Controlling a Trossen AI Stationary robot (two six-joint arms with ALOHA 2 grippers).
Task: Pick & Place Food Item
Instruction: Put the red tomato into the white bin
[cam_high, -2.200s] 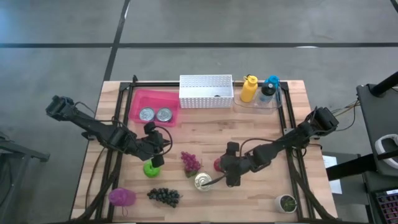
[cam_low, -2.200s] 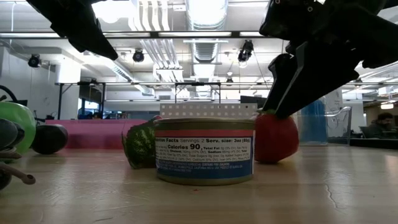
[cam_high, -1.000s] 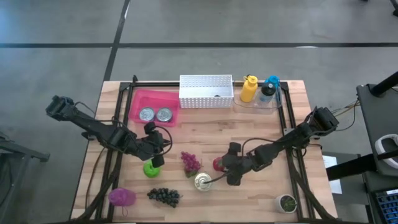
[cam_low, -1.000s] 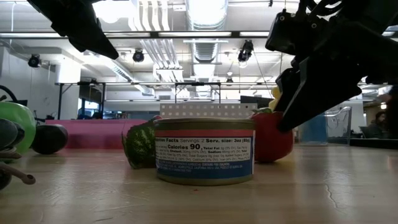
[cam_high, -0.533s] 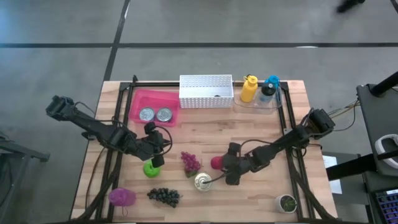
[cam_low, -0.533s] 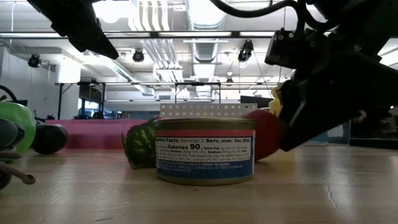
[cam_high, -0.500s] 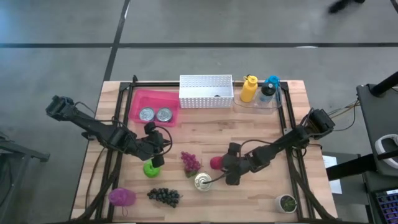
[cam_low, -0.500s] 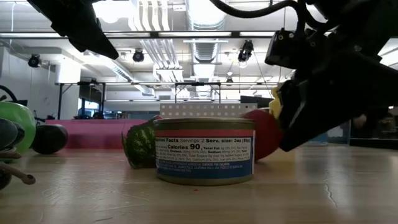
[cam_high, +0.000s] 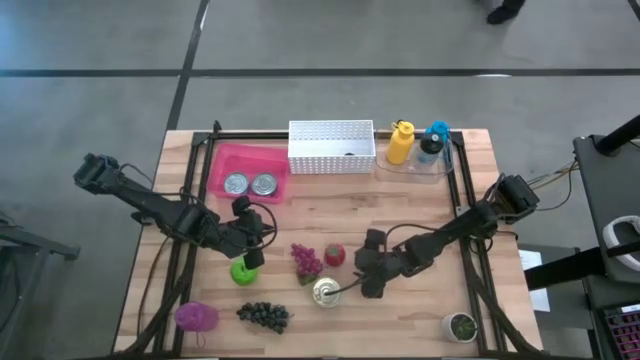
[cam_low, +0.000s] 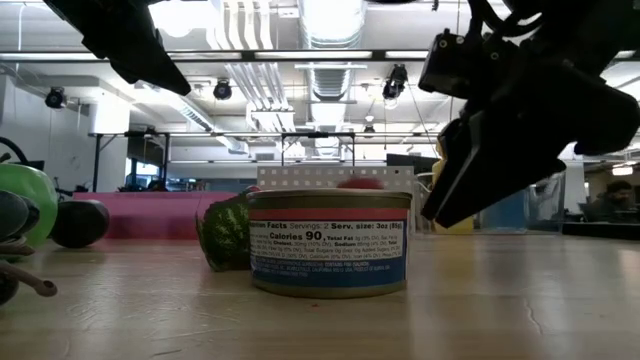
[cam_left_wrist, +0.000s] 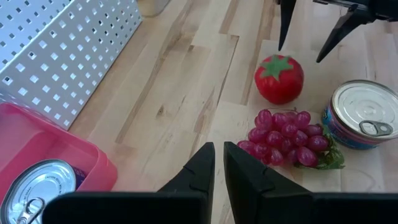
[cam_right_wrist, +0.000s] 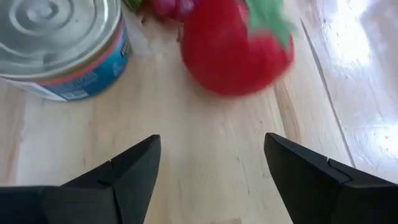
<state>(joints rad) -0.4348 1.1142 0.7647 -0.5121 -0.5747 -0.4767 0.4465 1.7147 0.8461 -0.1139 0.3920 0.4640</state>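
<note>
A red toy tomato (cam_high: 334, 255) with a green top lies on the table next to the red grapes (cam_high: 306, 260). It is just beyond the fingertips of my right gripper (cam_high: 356, 268). That gripper is open and slants down toward the tomato (cam_right_wrist: 236, 50), with nothing between its fingers. The left wrist view shows a gap between those fingers and the tomato (cam_left_wrist: 279, 78). A tin can (cam_high: 325, 291) stands close by the right gripper. My left gripper (cam_high: 250, 255) is shut, holds nothing and hangs over a green apple (cam_high: 243, 271).
At the far side stand a pink bin (cam_high: 228, 160) with two cans, a white perforated box (cam_high: 331, 146), and yellow (cam_high: 400, 142) and blue (cam_high: 434, 143) bottles. Dark grapes (cam_high: 263, 315), a purple item (cam_high: 196, 317) and a small pot (cam_high: 461, 326) lie near the front edge.
The tomato has rolled out from between my right gripper's fingers toward the table's left. It now lies beside the red grapes. In the low view it has gone from the can's right to behind the can. My right gripper stays open.
</note>
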